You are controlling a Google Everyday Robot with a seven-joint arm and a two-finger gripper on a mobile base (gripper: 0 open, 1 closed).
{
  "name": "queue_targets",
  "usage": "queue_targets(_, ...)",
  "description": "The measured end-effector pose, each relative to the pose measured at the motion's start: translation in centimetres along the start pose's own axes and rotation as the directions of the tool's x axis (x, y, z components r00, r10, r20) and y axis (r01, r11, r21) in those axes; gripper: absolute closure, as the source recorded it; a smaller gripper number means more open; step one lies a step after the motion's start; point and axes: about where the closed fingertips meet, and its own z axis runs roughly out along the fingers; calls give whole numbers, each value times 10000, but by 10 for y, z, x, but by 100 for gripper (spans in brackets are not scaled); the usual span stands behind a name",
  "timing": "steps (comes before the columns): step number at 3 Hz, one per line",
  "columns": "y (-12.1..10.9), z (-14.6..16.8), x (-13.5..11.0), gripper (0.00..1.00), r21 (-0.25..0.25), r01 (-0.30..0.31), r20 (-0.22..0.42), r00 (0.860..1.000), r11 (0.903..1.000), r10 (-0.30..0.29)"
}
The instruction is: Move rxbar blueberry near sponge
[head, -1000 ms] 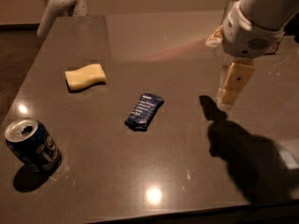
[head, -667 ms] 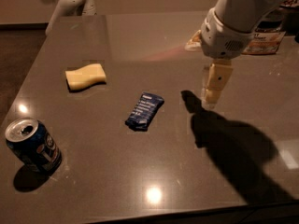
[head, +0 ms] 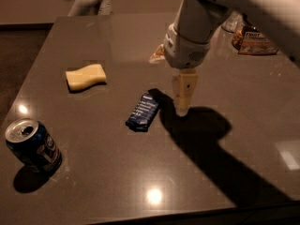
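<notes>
On the glossy grey worktop (head: pixel 117 172) lies a dark blue foil-wrapped bar (head: pixel 143 111). The cream pincer (head: pixel 182 109) hangs near its 3 o'clock, fully open. A pale yellow wavy sponge (head: pixel 85 76) sits apart at 10 o'clock.

My gripper (head: pixel 182 109) hangs low over the middle of a glossy dark grey table (head: pixel 93 182), which mirrors spots of light near its front edge; dark floor (head: pixel 18 55) lies left, a pale wall (head: pixel 28 3) behind
</notes>
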Motion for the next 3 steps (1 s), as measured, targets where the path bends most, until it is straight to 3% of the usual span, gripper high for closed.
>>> queue_targets(1,-2,20,-21,0,-445,832,240,9963,9955,-822)
queue_targets(3,9,46,-48,0,-1114,1800,611,9828,9773,-1741)
